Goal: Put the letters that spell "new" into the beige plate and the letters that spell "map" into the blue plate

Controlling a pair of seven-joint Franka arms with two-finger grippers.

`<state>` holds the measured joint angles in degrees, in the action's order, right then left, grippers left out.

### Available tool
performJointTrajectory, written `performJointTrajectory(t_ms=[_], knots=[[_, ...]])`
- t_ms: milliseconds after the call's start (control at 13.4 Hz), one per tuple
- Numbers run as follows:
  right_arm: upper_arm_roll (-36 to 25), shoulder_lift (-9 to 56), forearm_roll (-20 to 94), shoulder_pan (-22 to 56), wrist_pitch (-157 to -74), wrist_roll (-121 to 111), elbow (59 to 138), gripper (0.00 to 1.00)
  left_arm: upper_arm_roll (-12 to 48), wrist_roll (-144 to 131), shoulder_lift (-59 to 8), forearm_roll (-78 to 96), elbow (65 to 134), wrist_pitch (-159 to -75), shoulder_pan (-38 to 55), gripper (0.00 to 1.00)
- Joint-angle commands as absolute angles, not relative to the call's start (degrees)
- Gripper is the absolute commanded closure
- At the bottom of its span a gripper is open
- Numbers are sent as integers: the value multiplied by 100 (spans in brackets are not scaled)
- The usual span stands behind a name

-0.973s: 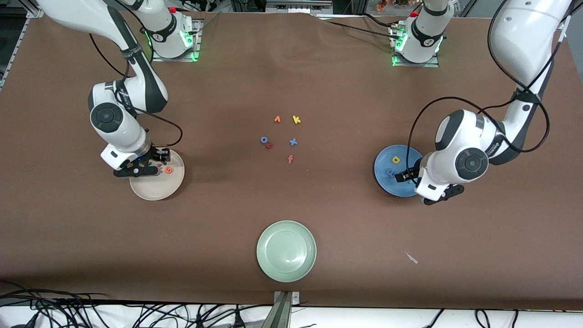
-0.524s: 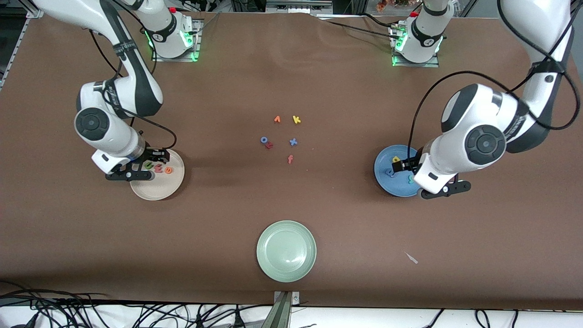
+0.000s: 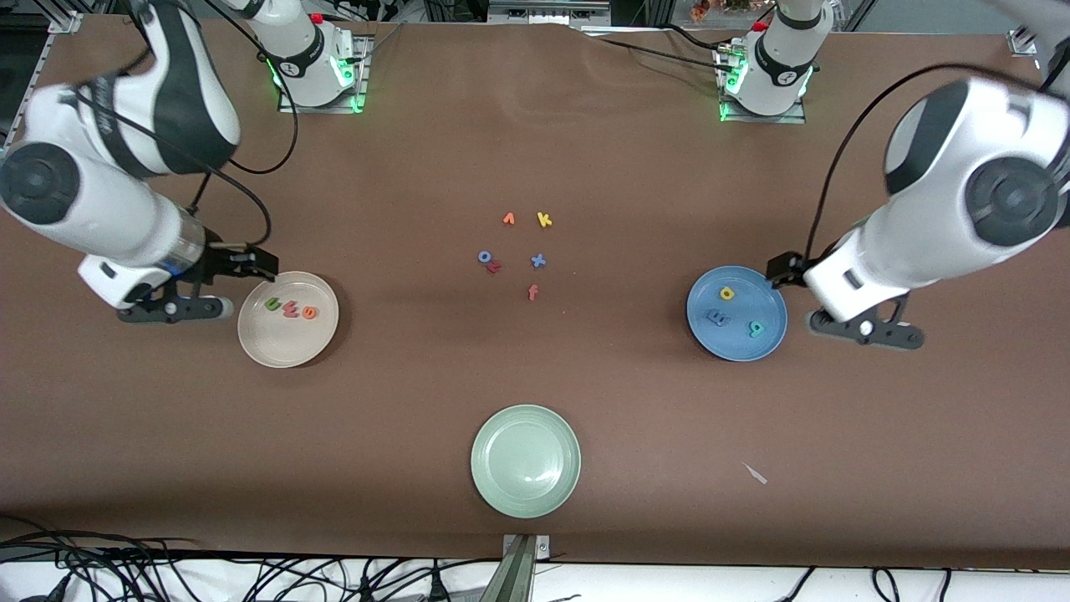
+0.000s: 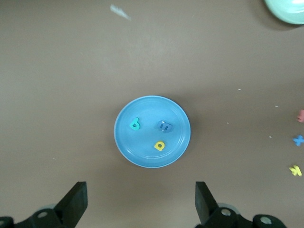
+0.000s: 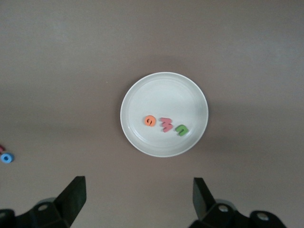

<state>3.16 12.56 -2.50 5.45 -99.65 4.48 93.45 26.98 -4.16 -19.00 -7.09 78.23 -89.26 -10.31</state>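
The beige plate (image 3: 288,339) holds a green n (image 3: 272,305), a pinkish-red w (image 3: 291,309) and an orange e (image 3: 310,313) in a row; the right wrist view shows that plate (image 5: 164,85) from high above. The blue plate (image 3: 736,347) holds a yellow p (image 3: 726,293), a blue m (image 3: 715,317) and a teal a (image 3: 756,329). My right gripper (image 3: 249,262) (image 5: 137,199) hangs open and empty over the table by the beige plate's rim. My left gripper (image 3: 782,268) (image 4: 141,204) hangs open and empty by the blue plate's (image 4: 152,152) rim.
A pale green plate (image 3: 526,493) lies near the front edge. Mid-table lie loose letters: orange v (image 3: 509,219), yellow k (image 3: 544,220), blue o (image 3: 484,257), red z (image 3: 495,267), blue x (image 3: 538,261), orange f (image 3: 532,292). A white scrap (image 3: 756,473) lies nearer the front camera than the blue plate.
Both arms have risen and drawn back from over their plates toward their own ends of the table. The letters they covered now show in the plates.
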Motion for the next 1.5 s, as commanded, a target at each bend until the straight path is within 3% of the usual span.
performJointTrajectory(t_ms=[0, 75, 224, 374, 748, 1422], knots=[[97, 1266, -140, 536, -9397, 202, 8747, 1, 869, 410, -1047, 260, 8033, -8824, 48, 0], [79, 1274, -167, 536, -9274, 193, 8597, 1, 548, 726, -837, 290, 8242, -8876, 314, 0], [-52, 1274, -114, 536, -8975, 167, 8377, 1, 379, 773, -22, 186, 9424, -9689, 325, 0], [-53, 1275, -88, 484, -8895, 97, 8253, 1, 369, 730, 385, -200, 10280, -10211, 325, 0], [-18, 1257, -97, 475, -8851, 97, 8244, 1, 141, 571, 668, -264, 10292, -10143, 545, 0], [-18, 1309, -447, 501, -8472, 105, 7954, 0, 202, 571, 413, -229, 9932, -9854, 519, 0]])
